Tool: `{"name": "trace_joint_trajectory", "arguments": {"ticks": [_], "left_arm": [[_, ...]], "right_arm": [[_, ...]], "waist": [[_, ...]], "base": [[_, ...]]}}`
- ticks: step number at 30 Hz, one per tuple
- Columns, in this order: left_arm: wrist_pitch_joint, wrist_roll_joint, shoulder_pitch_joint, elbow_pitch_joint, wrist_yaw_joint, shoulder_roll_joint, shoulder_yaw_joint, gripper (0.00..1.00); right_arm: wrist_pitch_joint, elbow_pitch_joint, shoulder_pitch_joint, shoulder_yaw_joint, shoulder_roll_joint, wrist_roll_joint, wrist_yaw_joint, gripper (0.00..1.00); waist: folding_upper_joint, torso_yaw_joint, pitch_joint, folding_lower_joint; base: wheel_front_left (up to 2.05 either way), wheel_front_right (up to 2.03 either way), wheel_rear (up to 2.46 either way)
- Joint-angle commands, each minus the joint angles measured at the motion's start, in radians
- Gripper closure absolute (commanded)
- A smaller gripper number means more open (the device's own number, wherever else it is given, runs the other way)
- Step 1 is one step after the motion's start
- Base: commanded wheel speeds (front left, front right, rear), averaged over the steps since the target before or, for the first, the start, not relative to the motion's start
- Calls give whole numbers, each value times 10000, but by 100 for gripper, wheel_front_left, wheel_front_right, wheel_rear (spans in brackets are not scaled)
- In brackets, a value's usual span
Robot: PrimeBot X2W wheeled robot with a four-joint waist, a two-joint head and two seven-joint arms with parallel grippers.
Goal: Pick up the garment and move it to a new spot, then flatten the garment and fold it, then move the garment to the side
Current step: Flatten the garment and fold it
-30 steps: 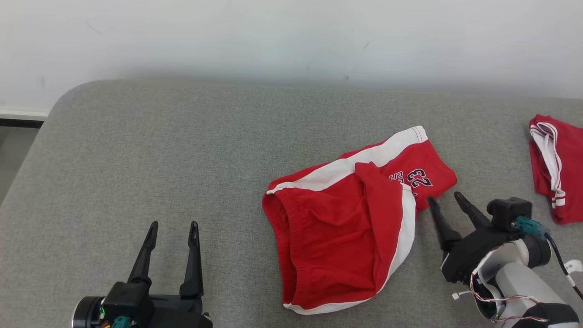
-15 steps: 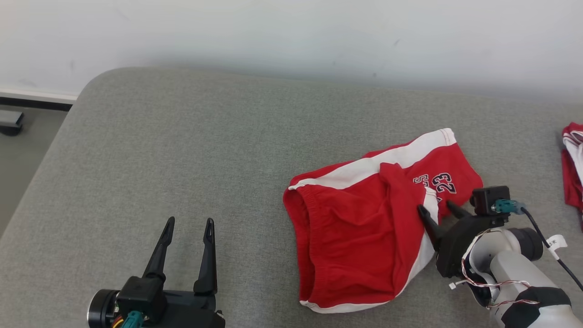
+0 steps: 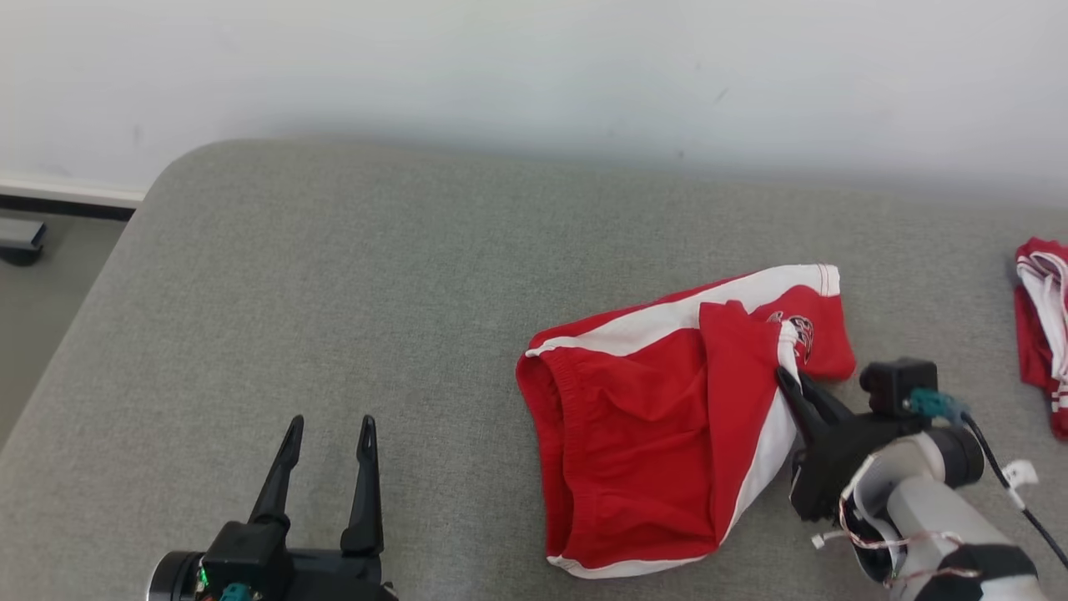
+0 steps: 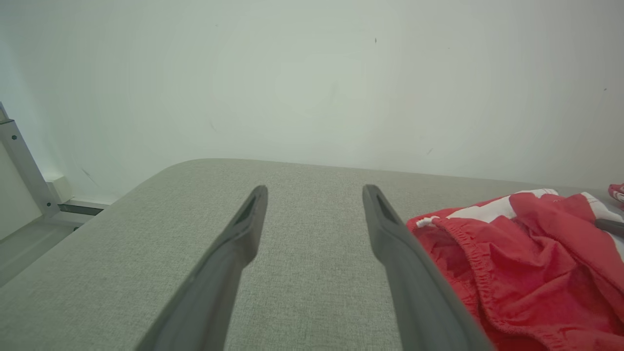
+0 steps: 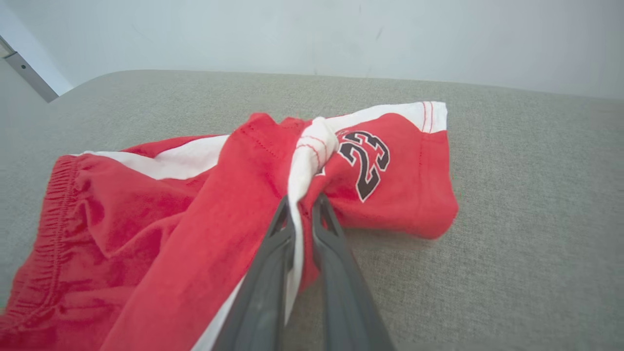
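Note:
The garment (image 3: 651, 417) is a pair of red shorts with white side stripes and a black "23", lying crumpled on the grey cushion (image 3: 375, 275) right of centre. My right gripper (image 3: 793, 386) is shut on the garment (image 5: 161, 234), pinching a bunched white hem and red cloth between its fingers (image 5: 273, 263) at the right edge. Raised cloth wraps the fingertips. My left gripper (image 3: 329, 430) stands open at the lower left, well clear of the shorts. Between its spread fingers (image 4: 234, 253) lies bare cushion, with the garment (image 4: 526, 258) to the right.
A second red and white piece of clothing (image 3: 1041, 325) lies at the cushion's far right edge. A pale wall (image 3: 534, 67) rises behind the cushion. The cushion's rounded left corner drops to the floor (image 3: 33, 275), where a dark object sits.
My right gripper moved in onto the shorts' right edge and shut on the cloth, which now bunches upward and partly hides the "23". The head camera shifted. The left gripper stays open.

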Motion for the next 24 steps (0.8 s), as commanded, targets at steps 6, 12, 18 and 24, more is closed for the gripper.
{"name": "trace_joint_trajectory", "arguments": {"ticks": [6, 12, 18, 24], "left_arm": [[-27, 119, 385, -74, -65, -8, 230, 0], [-27, 165, 396, -110, -153, -7, 243, 0], [-27, 110, 186, -80, -143, -7, 102, 0], [-27, -46, 26, -30, -98, -7, -180, 0]], "right_arm": [[32, -702, 1302, -47, -87, 362, -28, 87], [-161, -1377, 1828, -673, -285, 67, -28, 0], [258, -1942, 1668, -1140, -358, -325, -28, 0], [972, -1748, 1316, -1303, -378, -522, -28, 0]], "waist": [[0, -449, -260, -1], [0, -738, -160, -1], [0, -680, -94, -1], [0, -319, 40, -1]], "base": [[0, 0, 0], [0, 0, 0], [0, 0, 0], [0, 0, 0]]}}
